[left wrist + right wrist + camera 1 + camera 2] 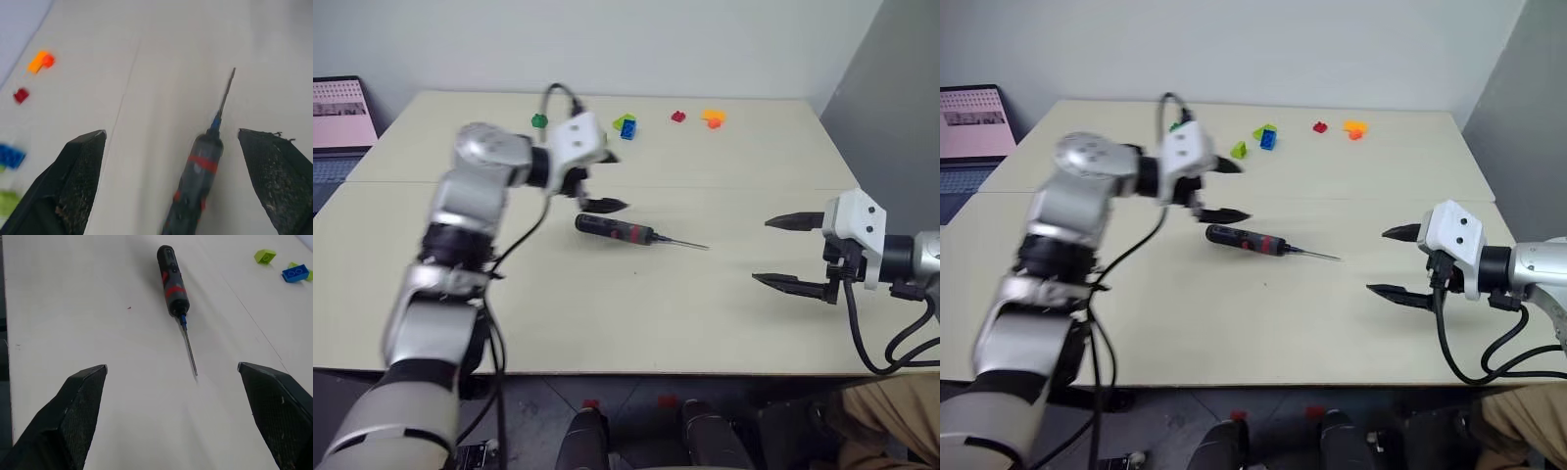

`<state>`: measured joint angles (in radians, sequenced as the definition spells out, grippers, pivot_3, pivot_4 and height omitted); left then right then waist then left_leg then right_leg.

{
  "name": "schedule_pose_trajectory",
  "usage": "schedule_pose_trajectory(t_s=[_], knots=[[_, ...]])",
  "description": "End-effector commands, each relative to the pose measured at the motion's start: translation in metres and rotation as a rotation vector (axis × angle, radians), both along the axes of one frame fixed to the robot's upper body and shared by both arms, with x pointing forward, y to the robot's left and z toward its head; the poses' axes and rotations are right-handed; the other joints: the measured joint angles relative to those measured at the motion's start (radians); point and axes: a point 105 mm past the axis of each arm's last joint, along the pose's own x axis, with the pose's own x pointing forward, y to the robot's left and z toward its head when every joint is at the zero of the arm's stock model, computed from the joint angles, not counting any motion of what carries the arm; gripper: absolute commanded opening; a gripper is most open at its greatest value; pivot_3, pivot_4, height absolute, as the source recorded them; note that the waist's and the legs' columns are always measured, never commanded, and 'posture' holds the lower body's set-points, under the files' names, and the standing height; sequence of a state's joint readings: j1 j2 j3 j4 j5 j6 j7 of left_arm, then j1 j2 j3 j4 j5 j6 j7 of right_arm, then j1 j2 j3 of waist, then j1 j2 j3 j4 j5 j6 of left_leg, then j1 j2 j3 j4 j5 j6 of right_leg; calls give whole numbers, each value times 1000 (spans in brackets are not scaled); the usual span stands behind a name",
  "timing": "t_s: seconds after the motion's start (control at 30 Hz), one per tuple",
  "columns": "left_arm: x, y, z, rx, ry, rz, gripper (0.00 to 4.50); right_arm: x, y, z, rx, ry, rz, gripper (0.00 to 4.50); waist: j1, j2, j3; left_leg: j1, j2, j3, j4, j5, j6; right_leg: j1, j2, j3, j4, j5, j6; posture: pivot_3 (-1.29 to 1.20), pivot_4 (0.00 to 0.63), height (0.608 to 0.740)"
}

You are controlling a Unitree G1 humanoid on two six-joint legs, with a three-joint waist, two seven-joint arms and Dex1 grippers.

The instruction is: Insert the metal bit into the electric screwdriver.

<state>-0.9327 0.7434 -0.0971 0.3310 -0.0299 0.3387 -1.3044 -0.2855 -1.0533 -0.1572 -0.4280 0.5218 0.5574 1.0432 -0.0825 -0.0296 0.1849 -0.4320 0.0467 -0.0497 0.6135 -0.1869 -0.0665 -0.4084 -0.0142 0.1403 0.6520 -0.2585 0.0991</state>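
Apparently done: the bit [190,350] sticks out of the narrow tip of the screwdriver [171,281], in line with the body; by my reading it is seated.
Left to do: nothing obvious; how firmly the bit sits cannot be told.
Screwdriver place: lying flat on the table [744,166], held by nothing, bit pointing toward the robot's right.
Left gripper [595,181]: wide open, empty, well above and behind the screwdriver's butt end, not touching it.
Right gripper [787,254]: wide open, empty, well apart from the bit's tip, facing it.
Background: toy bricks [626,125] near the far edge.
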Motion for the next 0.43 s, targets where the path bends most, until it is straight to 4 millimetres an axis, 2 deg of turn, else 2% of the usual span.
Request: schedule_pose_trajectory(t_s=[0.03,0.07,0.13,0.2,0.33,0.43], knots=[[-24,28,11,-17,7,61,4481,2,-5,5,-18,-36,14,4500,0,0,0,0,0,0,1,0,0,0,0,0,1,0,0,0,150,740],[-28,33,9,-14,16,75,4481,3,-7,5,-21,-34,13,4500,1,0,0,0,0,0,2,0,0,0,0,0,1,0,0,0,150,740],[-46,59,1,17,52,120,4481,5,-11,7,-25,-29,15,4500,3,0,0,0,0,-1,5,0,0,1,0,-1,3,-1,0,0,150,740],[-59,75,-5,17,86,153,4481,6,-14,8,-35,-23,22,4500,1,0,0,0,0,-1,8,0,0,1,0,-1,5,-2,-1,0,150,740],[-72,76,-12,-28,136,155,4481,9,-18,10,-45,-16,27,4500,9,-1,1,0,0,-1,14,0,0,2,0,-2,9,-4,-7,0,150,740],[-68,80,-16,-35,140,191,4481,13,-18,11,-45,-14,35,4500,11,-1,1,1,0,0,16,0,0,3,-1,-2,9,-4,-8,0,150,740]])
